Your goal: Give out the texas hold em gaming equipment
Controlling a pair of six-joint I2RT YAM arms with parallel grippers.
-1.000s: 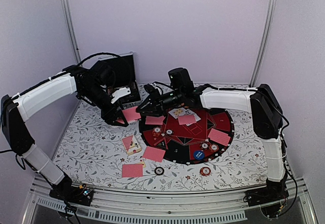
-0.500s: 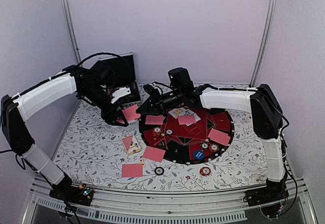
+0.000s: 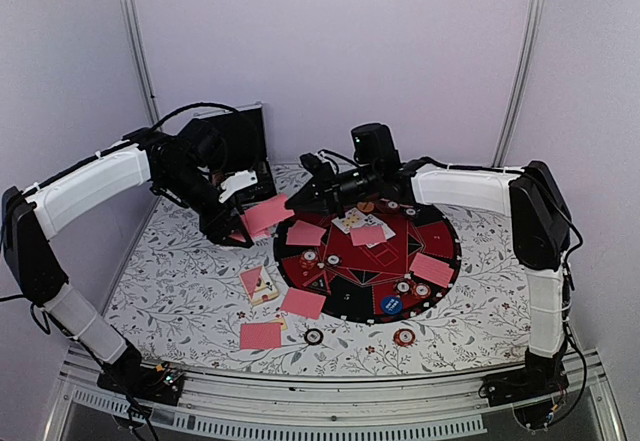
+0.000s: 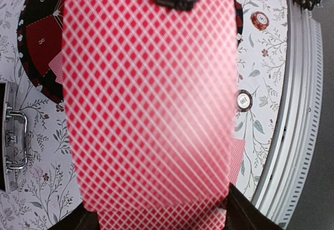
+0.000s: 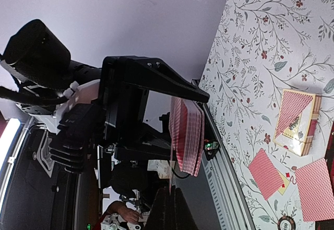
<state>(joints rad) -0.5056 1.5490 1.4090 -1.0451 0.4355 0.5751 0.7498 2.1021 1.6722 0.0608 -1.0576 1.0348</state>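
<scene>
- Plain pale lilac-white walls [image 3: 330, 51] close in the back and both sides, evenly and softly lit.
- Two slim silver metal posts [image 3: 135, 41] stand upright against the back wall, one to each side.
- A white tablecloth printed with grey leafy sprigs and small red flowers [image 3: 180, 281] covers the table.
- A ribbed silver aluminium rail [image 3: 330, 391] runs along the table's near edge.

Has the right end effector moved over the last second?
Yes. The right end effector, shut on a card, has shifted right and slightly back along the mat's far edge, drawing away from the deck.
</scene>
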